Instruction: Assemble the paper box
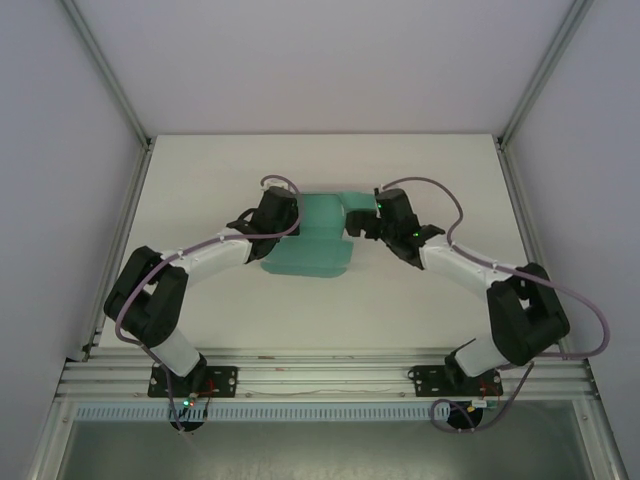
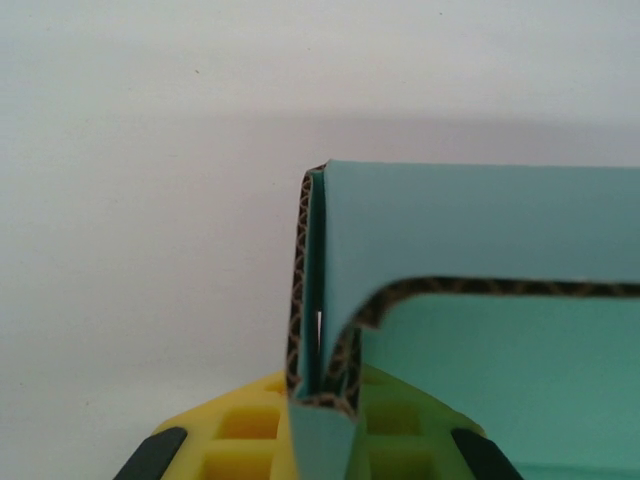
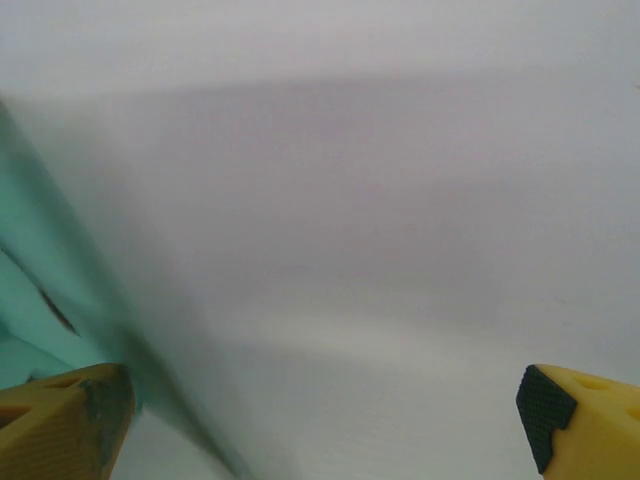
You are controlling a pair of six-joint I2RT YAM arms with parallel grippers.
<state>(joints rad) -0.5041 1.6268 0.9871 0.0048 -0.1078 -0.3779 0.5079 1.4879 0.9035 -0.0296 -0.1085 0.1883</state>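
We're mid-fold on the paper box, which lies in the middle of the table, mostly flat with its left edge turned up. From above, the left gripper sits at the sheet's upper left corner and the right gripper at the flap on the upper right.

The left wrist view gives us what the overhead can't. A wall of the paper box stands upright and is doubled over on itself, brown corrugated edges showing, and it runs straight down into the left gripper. The yellow fingers sit hard against both sides of the card, so we judge it's pinched on that wall.

In the right wrist view, the right gripper has its jaws wide apart and nothing held. The paper box is a blurred teal edge just beside the left finger, and we can't tell whether they touch.

We call the step raising and locking a side wall. Next the right arm needs to move onto its flap and close, while the left holds the fold steady. The card is thin, so any sideways pull could spring it open.
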